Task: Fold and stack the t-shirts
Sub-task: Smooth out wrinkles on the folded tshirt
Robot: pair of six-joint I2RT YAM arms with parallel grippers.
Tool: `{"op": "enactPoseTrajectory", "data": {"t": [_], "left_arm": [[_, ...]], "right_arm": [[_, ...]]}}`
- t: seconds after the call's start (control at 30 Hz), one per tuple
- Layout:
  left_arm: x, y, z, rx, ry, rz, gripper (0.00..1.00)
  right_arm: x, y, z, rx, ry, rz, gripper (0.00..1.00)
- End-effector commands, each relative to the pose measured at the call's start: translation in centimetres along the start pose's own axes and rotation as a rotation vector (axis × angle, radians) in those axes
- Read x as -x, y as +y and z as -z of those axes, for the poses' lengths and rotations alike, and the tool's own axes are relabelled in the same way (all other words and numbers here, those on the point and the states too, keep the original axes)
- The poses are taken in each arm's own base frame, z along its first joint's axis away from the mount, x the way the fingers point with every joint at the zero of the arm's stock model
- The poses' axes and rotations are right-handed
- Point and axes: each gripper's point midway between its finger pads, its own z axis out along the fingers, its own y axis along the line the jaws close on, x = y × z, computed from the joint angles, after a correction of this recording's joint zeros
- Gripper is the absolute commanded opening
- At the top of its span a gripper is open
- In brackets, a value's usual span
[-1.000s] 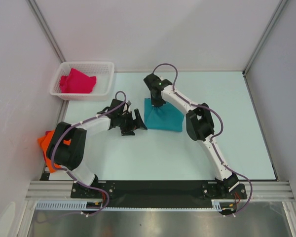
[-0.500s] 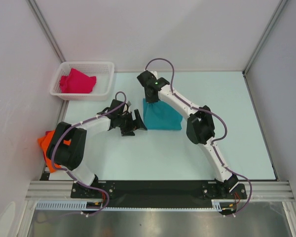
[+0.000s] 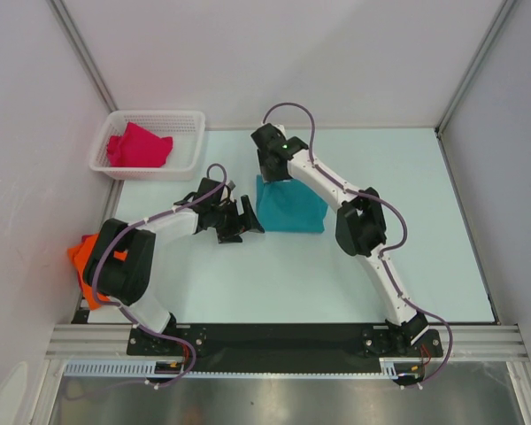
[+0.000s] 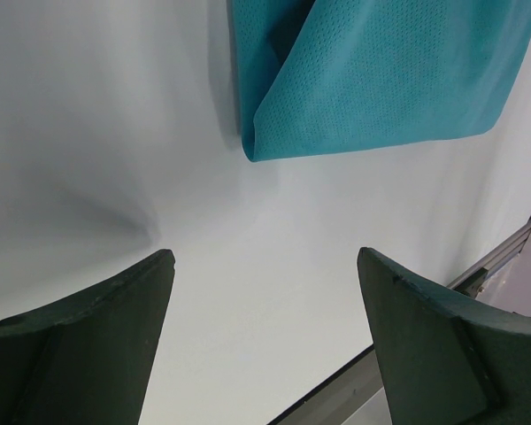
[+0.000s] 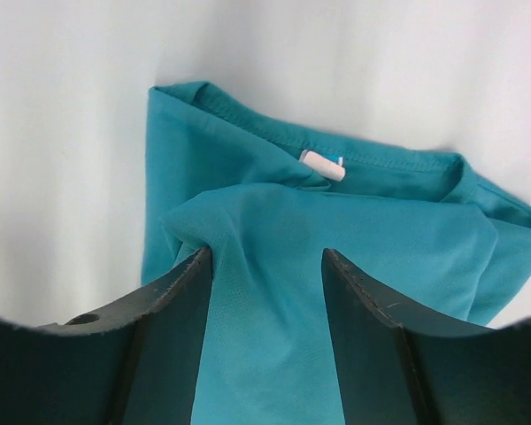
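Now the teal t-shirt (image 3: 292, 208) lies folded mid-table, its collar end under my right gripper (image 5: 265, 266), whose jaws stand apart, gripping nothing. My left gripper (image 4: 264, 261) hangs just beside it, spread wide and empty. I judge this fold not done yet; the bunched collar end still calls for straightening. The white neck tag (image 5: 321, 165) shows no readable writing.
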Motion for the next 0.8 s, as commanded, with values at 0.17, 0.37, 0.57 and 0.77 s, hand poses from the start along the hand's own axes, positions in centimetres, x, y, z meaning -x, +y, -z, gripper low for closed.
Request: {"op": "enactPoseTrajectory", "data": {"t": [0.17, 0.37, 0.57, 0.77], "left_arm": [[0.4, -1.0, -0.1, -0.03, -0.018, -0.006, 0.9], [0.2, -1.2, -0.3, -0.031, -0.01, -0.012, 0.9], [0.0, -1.1, -0.1, -0.025, -0.016, -0.019, 0.9], [-0.1, -1.0, 0.1, -0.02, -0.014, -0.022, 0.9]], "right_arm": [[4.1, -2.1, 4.8, -0.017, -0.132, -0.03, 0.59], [2.1, -2.2, 5.0, -0.014, -0.114, -0.044, 0.59], [0.2, -2.9, 2.5, -0.043, -0.056, -0.036, 0.59], [-2.1, -3.7, -1.4, -0.071, 0.016, -0.032, 0.59]]}}
